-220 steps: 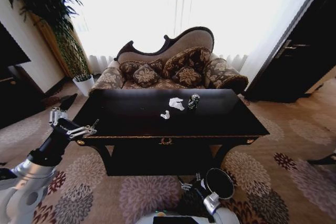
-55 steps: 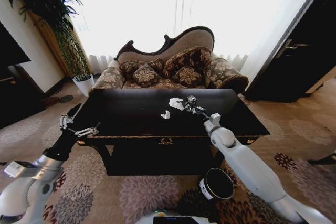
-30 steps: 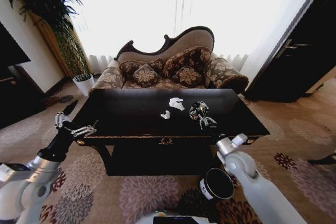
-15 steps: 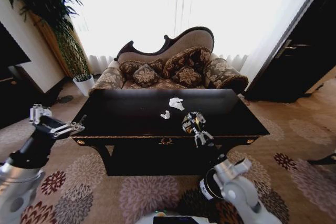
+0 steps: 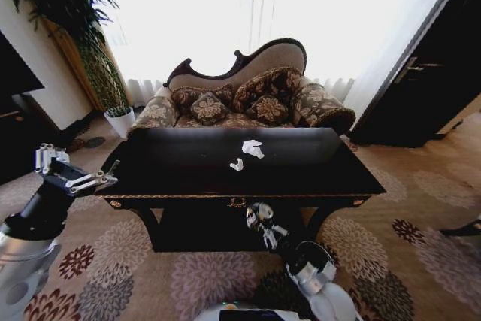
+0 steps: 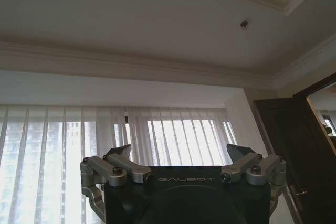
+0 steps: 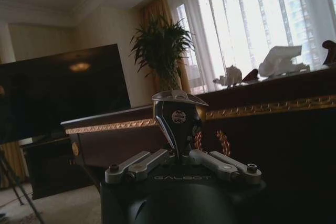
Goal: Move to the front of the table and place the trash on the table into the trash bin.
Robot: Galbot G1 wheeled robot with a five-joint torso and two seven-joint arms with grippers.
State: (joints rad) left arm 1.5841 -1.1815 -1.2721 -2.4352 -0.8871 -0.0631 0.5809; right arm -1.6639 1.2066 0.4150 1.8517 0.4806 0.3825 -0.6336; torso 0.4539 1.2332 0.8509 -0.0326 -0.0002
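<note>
While my left gripper (image 5: 75, 174) hangs with jaws spread wide off the bench's (image 5: 188, 171) left end, two white paper scraps (image 5: 246, 152) lie mid-top. Before the bench's front edge my right gripper (image 5: 263, 225) has its jaws clamped on the small dark can (image 7: 177, 115), beside the trash bin (image 5: 322, 259).

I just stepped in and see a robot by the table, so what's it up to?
The right pincer is shut on a small dark can, held below the front edge of the glossy black table, near the small round trash bin on the carpet. Two white crumpled paper scraps lie on the tabletop. The left pincer hangs open, off the table's left end.
</note>
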